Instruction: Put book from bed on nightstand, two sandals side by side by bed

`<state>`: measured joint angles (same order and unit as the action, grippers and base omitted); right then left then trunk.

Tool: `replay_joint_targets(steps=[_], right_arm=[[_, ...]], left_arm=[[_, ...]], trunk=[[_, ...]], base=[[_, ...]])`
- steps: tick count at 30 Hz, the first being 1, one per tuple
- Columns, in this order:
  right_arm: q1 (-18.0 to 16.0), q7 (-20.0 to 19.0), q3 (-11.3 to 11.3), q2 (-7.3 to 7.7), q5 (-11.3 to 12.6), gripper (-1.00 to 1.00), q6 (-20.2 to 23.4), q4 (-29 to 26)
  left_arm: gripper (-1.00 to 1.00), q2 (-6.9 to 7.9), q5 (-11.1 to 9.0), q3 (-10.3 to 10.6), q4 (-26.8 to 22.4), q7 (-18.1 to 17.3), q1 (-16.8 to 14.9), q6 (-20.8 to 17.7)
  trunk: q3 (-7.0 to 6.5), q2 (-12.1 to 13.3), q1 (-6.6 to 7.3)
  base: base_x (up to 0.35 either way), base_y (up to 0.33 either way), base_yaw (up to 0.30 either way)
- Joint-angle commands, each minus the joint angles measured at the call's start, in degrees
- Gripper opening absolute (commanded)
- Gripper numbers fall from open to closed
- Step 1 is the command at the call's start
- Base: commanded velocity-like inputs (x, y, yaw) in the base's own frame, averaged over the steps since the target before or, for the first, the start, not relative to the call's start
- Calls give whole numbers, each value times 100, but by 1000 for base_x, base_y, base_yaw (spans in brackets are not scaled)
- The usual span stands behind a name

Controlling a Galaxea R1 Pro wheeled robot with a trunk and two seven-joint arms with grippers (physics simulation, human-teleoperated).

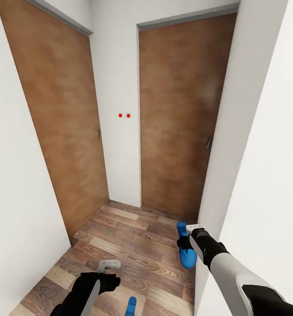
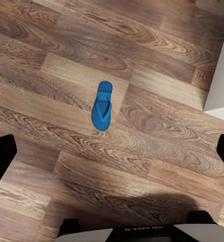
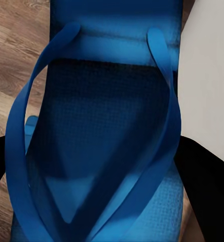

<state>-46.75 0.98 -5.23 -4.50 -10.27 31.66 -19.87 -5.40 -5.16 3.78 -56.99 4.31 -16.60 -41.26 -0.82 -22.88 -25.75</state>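
One blue sandal [image 1: 187, 254] hangs above the wood floor at the right, and my right gripper [image 1: 186, 240] is shut on it. In the right wrist view its straps and sole [image 3: 106, 141] sit between the black fingers [image 3: 207, 191]. The other blue sandal [image 2: 102, 106] lies flat on the floor beneath my left gripper [image 2: 112, 156], whose fingers are spread wide, open and holding nothing. In the head view that sandal [image 1: 130, 306] shows at the bottom edge, right of the left gripper [image 1: 108, 265]. The book, the bed and the nightstand are out of view.
I am in a narrow hallway with a wood plank floor [image 1: 133, 245]. Two shut brown doors [image 1: 58, 123] [image 1: 181, 118] stand ahead, with a white wall strip between them. A white wall corner [image 1: 234, 166] runs close beside my right arm.
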Motion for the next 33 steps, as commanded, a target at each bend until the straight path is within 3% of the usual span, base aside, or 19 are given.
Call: replay_joint_targets(steps=[1,33], right_arm=[[-1,-1,-48,-7,-46,-100,24,-8],[-1,-1,-40,-7,-46,-100,24,-11]], left_arm=[[100,3,-55,9,-5,45,-1,-23],[100,4,-31,9,-9,44,-1,-23]], trunk=[[3,-4,-3],[3,-4,-3]], base=[[119,57,0],[100,7,0]])
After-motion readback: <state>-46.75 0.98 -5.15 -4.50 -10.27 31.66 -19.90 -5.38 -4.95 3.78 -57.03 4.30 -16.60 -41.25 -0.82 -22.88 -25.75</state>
